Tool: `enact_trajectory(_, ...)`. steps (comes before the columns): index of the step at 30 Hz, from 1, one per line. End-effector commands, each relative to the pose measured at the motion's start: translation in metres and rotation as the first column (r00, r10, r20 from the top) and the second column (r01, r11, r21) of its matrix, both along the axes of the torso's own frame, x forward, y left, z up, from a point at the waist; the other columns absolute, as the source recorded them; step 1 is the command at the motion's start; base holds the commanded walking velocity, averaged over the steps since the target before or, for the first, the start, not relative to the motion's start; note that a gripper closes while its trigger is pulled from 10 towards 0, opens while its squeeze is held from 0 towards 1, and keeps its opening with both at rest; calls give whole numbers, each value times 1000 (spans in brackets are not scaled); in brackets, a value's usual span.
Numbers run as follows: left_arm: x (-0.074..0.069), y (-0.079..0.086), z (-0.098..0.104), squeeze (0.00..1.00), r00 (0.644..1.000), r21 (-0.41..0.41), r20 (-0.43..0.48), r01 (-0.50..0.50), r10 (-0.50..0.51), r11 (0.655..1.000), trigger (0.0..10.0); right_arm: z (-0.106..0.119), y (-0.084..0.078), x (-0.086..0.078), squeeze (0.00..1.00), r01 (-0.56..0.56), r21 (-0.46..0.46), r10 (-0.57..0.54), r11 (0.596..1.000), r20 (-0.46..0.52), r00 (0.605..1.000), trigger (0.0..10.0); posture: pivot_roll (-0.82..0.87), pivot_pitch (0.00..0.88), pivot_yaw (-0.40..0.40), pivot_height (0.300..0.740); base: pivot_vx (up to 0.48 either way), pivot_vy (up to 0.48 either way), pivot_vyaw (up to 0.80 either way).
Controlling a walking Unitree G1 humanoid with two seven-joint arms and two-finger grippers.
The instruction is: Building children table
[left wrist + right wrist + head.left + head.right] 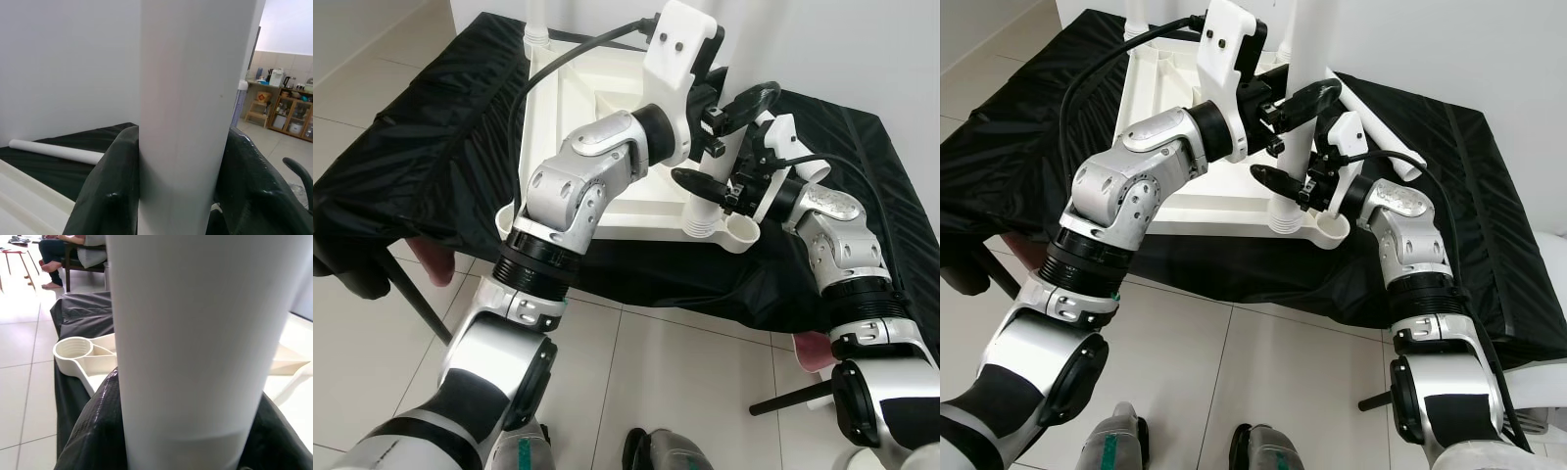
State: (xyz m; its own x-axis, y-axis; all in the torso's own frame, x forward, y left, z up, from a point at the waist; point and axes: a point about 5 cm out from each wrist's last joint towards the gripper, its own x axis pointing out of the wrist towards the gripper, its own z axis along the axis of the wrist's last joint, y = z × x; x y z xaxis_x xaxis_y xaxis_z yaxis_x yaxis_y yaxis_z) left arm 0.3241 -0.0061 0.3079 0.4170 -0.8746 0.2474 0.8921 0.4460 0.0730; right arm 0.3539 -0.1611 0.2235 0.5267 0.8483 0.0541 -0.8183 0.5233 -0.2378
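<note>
Both grippers clasp one smooth white table leg, standing upright.

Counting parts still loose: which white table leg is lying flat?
The leg lying on the black cloth, right of the upturned tabletop; the others stand upright.

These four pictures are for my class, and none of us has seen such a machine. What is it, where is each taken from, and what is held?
It is a walking humanoid robot with two silver arms, building a child's table. The two wide pictures come from cameras in its head, looking down; the two close ones from cameras on its wrists. On a black-covered surface lies the white tabletop, upside down. Both tools, left tool above and right tool below, grip one upright white leg at a corner socket. A spare leg lies behind.
</note>
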Motion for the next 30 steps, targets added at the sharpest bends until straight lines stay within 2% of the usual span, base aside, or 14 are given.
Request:
enact_trajectory(1,-16,-15,5,0,972,30,47,228,-230,973,0,1,-3,0,0,6,12,-6,1000,-7,1000,10000,83,0,-100,740,0,0,0)
enact_trajectory(5,-17,-16,6,0,970,33,47,235,-237,971,0,2,-3,-1,0,-1,27,1,1000,-14,1000,10000,83,0,-100,740,0,0,0)
enact_trajectory(7,-17,-16,5,0,971,40,50,231,-233,972,8431,2,-4,-1,0,1,30,0,1000,-10,1000,10000,83,0,-100,740,0,0,0)
enact_trajectory(8,-17,-16,5,0,971,40,50,231,-233,972,8431,2,-4,-1,0,1,30,0,1000,-10,1000,10000,83,0,-100,740,0,0,0)
enact_trajectory(9,-17,-17,5,0,972,45,51,228,-230,973,10000,2,-4,-1,0,1,30,-1,1000,-9,1000,10000,84,0,-100,740,0,0,0)
enact_trajectory(22,-16,-17,5,0,973,61,58,219,-222,974,10000,4,-5,3,0,38,34,-38,999,-3,999,10000,88,0,-100,740,0,0,0)
enact_trajectory(24,-15,-16,4,0,976,63,58,208,-212,976,10000,5,-5,5,0,65,58,-64,996,-17,998,10000,90,0,-102,740,0,0,0)
enact_trajectory(25,-14,-16,4,0,977,64,58,202,-205,977,10000,6,-5,6,867,77,73,-76,994,-22,997,10000,90,0,-102,740,0,0,0)
enact_trajectory(28,-14,-15,4,0,978,65,58,198,-201,978,10000,6,-5,7,867,84,83,-82,993,-25,996,10000,90,0,-102,740,0,0,0)
enact_trajectory(29,-13,-15,4,0,979,64,58,191,-195,979,10000,7,-5,7,1000,85,95,-82,992,-30,996,10000,90,0,-103,740,0,0,0)
enact_trajectory(30,-13,-15,4,0,979,64,58,191,-195,979,10000,7,-5,7,1000,85,95,-82,992,-30,996,10000,90,0,-103,740,0,0,0)
